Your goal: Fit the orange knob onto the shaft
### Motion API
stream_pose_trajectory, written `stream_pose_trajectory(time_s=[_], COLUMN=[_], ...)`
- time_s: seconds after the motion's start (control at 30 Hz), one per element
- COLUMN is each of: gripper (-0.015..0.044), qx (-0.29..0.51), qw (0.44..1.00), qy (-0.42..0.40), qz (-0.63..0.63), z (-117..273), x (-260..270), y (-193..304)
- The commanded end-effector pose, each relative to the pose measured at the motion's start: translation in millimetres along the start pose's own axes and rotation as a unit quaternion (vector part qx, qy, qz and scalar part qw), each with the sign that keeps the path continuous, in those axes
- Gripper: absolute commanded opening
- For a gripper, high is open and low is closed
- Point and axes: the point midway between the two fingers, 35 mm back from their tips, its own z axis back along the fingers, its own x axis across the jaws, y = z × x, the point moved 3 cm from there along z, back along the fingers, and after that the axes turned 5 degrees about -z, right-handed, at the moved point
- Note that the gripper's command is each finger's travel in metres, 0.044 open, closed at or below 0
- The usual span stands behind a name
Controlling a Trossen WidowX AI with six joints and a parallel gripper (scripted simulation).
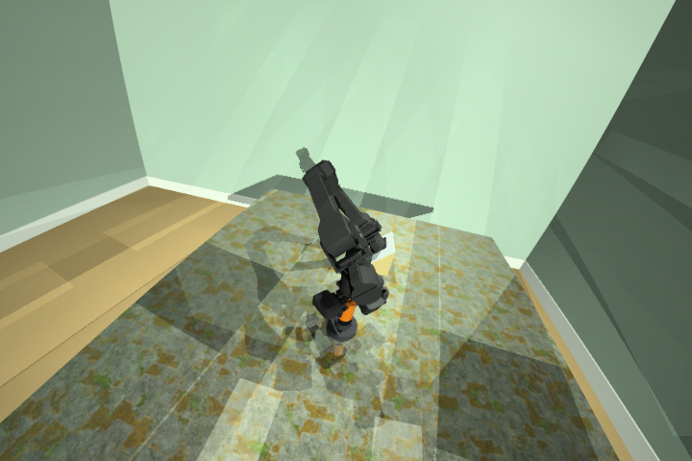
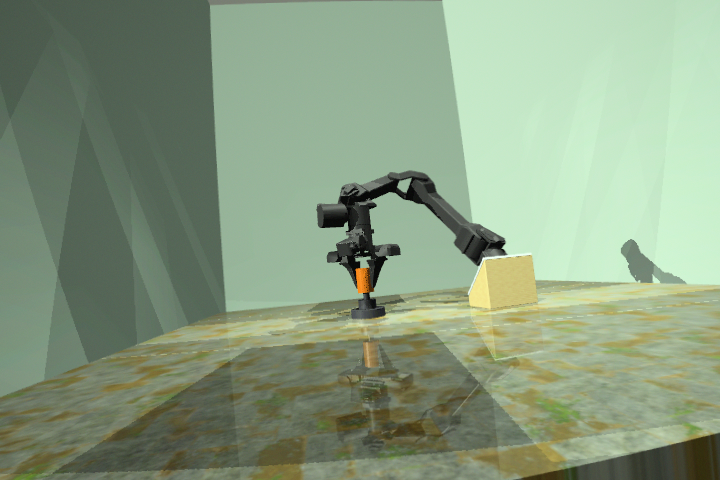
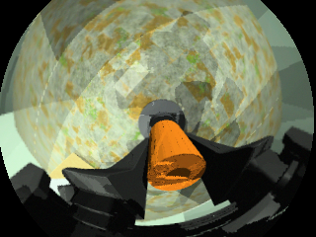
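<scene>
The orange knob [image 1: 347,312] [image 2: 363,280] [image 3: 176,148] stands upright between the fingers of my gripper [image 2: 364,286] [image 3: 166,138], which is shut on its sides. The dark round pedestal [image 1: 341,330] [image 2: 367,312] [image 3: 168,107] is directly below the knob. In the exterior view, a short length of dark shaft [image 2: 365,296] shows between the knob's lower end and the pedestal, so the knob is above the pedestal, not down on it. The knob hides the shaft's top. Whether the shaft's tip is inside the hole, and how the flat sides lie, cannot be seen.
A tan wedge block [image 2: 511,283] [image 1: 382,265] with a white sloping top stands by the arm's base, away from the pedestal. The mottled table top [image 1: 303,424] [image 2: 627,367] shows reflections and shadows of the arm. Pale green walls stand behind.
</scene>
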Motion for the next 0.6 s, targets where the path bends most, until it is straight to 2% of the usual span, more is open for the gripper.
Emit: stream_pose_trajectory(time_s=[0.0,0.43,0.57], gripper=[0.0,0.0,0.0], qx=[-0.001,-0.001,-0.001], qw=[1.0,1.0,0.999], qy=[0.001,0.001,0.001], qz=[0.001,0.001,0.043], z=[0.0,4.2,5.0], x=[-1.6,-3.2,-3.6], y=[-0.5,-1.3,-1.4])
